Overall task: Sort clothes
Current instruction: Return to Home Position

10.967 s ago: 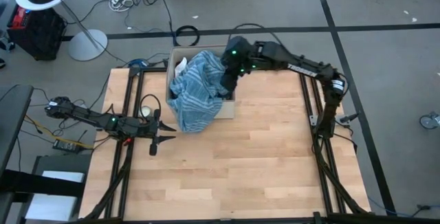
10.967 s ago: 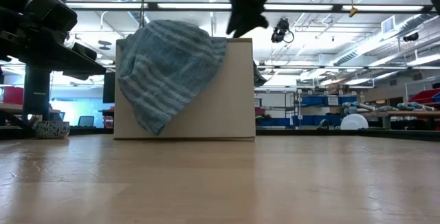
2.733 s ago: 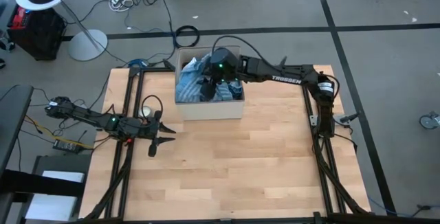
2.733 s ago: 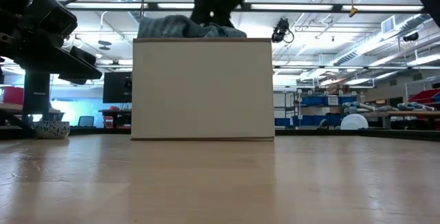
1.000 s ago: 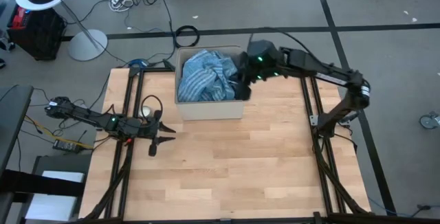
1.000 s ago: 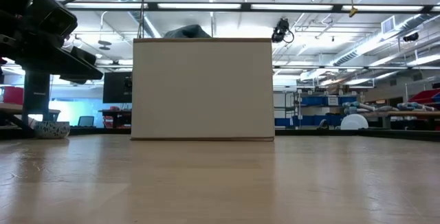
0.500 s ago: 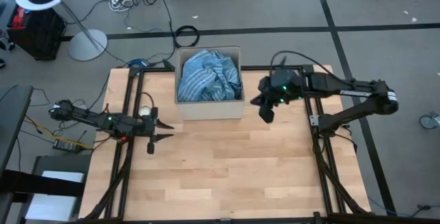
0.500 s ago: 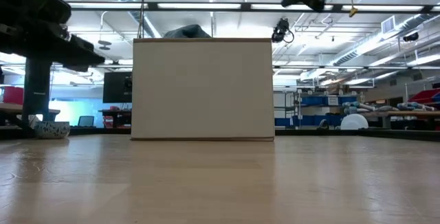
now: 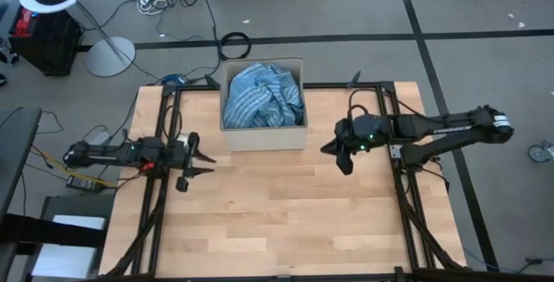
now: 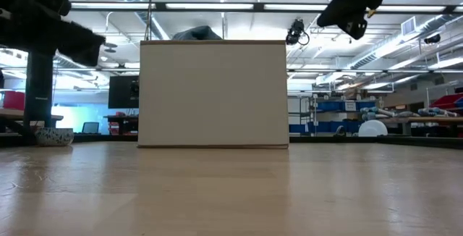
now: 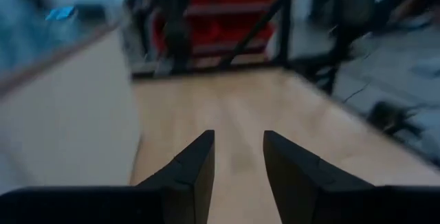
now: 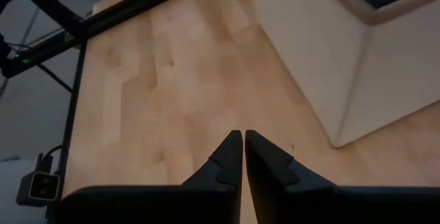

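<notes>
High view gives me the clearest look at the blue-white striped shirt (image 9: 262, 100): it lies bunched inside the cardboard box (image 9: 264, 137), filling the opening from wall to wall, with nothing draped over the sides. From the low view I see only a dark hump of fabric (image 10: 197, 33) showing just above the box's rim, towards its left half, while the plain front wall (image 10: 213, 95) hides everything beneath it. I cannot tell what other garments lie under the shirt.

The right gripper (image 9: 344, 163) hangs over the table (image 9: 286, 221) off the box's right front corner, clear of the cardboard and touching nothing. Its wrist camera shows the two fingers (image 12: 223, 162) pressed together with nothing between them, pointing at bare wood, and a corner of the box stands apart from them in that picture. In the low view this gripper sits high, above and to the right of the box's top edge.

The left gripper (image 9: 190, 157) waits on the box's other side, near the table's edge and well apart from the cardboard. Its fingers (image 11: 196, 165) stand spread, a plain gap between them, holding nothing.

Beyond the table, behind the box, cables trail across the grey floor.
</notes>
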You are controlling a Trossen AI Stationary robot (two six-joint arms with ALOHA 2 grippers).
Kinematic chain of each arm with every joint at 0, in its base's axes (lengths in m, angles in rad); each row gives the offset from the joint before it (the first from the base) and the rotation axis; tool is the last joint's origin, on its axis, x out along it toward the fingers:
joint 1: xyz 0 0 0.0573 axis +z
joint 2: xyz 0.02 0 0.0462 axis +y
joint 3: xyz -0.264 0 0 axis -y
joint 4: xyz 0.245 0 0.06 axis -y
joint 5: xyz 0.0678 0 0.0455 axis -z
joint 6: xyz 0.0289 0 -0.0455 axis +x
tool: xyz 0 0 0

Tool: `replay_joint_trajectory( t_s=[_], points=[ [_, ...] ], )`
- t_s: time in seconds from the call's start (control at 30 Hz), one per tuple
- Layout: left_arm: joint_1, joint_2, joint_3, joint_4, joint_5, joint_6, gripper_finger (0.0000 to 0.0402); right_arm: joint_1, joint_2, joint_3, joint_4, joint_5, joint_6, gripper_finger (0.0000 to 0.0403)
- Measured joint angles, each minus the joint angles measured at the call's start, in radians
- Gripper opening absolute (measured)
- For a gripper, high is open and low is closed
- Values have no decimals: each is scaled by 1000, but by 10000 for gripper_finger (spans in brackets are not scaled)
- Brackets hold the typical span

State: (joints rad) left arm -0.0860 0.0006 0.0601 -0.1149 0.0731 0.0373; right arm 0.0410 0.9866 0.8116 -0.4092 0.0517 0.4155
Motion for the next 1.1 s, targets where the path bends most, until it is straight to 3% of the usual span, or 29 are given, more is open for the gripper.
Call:
replay_joint_trajectory(
  t_s=[0.1,0.43,0.73,0.9,1.1],
  points=[
    [67,-2,-23,98,123,6,131,16,1,-15,16,-2,10,18],
    [204,2,-53,158,138,-40,131,26,8,-18,13,-2,2,19],
    [217,2,-53,130,-28,-44,131,21,9,-18,16,63,9,16],
    [217,2,-53,128,-40,3,131,21,9,-18,16,85,-18,17],
    [217,18,-53,127,-45,35,131,21,9,-18,16,86,-170,20]
  ],
)
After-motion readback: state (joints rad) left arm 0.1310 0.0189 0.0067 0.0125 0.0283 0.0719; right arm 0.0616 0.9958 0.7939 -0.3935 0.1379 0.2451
